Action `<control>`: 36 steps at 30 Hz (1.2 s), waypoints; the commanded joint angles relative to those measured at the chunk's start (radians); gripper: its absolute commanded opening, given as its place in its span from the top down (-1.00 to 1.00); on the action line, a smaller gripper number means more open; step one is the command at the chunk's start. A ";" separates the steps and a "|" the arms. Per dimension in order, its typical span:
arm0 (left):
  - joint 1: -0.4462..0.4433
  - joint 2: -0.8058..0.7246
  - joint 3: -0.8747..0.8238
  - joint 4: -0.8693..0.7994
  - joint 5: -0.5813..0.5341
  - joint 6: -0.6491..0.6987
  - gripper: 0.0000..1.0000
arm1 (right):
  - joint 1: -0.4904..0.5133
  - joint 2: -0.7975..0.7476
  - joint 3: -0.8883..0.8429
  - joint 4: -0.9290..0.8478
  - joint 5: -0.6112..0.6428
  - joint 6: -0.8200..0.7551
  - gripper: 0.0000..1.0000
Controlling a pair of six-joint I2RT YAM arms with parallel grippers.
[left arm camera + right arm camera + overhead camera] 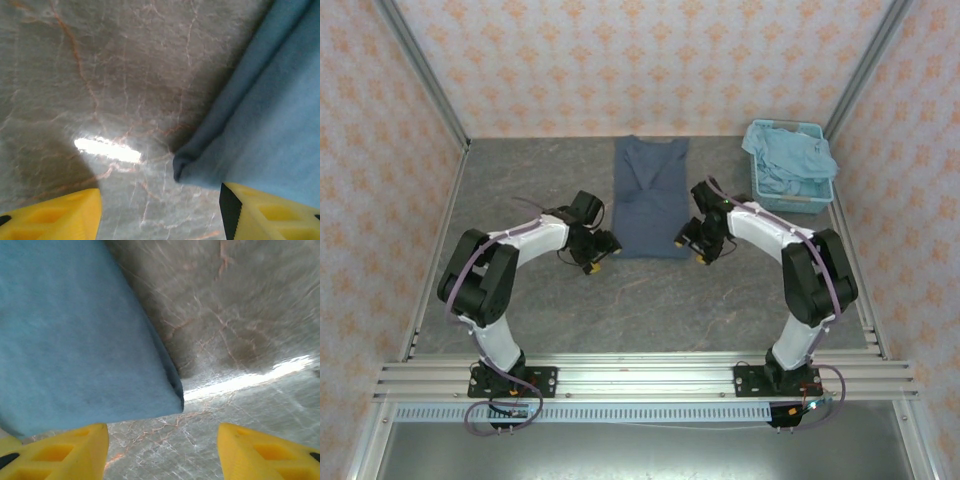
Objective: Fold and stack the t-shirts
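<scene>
A dark slate-blue t-shirt (650,198) lies folded into a long strip in the middle of the table, collar end far. My left gripper (598,255) hovers open just off its near left corner (182,165), yellow fingers (60,215) spread with bare table between them. Open as well, my right gripper (691,249) stands at the near right corner (170,400), where its left finger (60,452) is over the shirt's edge (75,355). A pale sky-blue t-shirt (798,162) is bunched in the basket.
A light blue slatted basket (820,200) stands at the far right corner of the grey marbled table (650,310). Patterned walls close the left, back and right. A metal rail (640,375) carries both arm bases at the near edge.
</scene>
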 commanded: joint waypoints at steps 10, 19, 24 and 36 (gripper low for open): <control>0.005 0.118 0.047 0.215 0.005 -0.092 -0.01 | -0.003 0.094 -0.013 0.165 -0.063 0.103 -0.06; -0.010 0.108 0.126 0.222 0.006 -0.107 -0.01 | -0.013 0.160 0.046 0.126 -0.013 0.069 0.37; -0.017 0.098 0.142 0.162 0.005 -0.082 -0.02 | -0.016 0.191 0.085 0.121 -0.019 0.067 0.76; -0.026 0.138 0.199 -0.017 -0.058 -0.016 0.64 | -0.021 0.156 0.082 0.073 0.019 0.073 0.99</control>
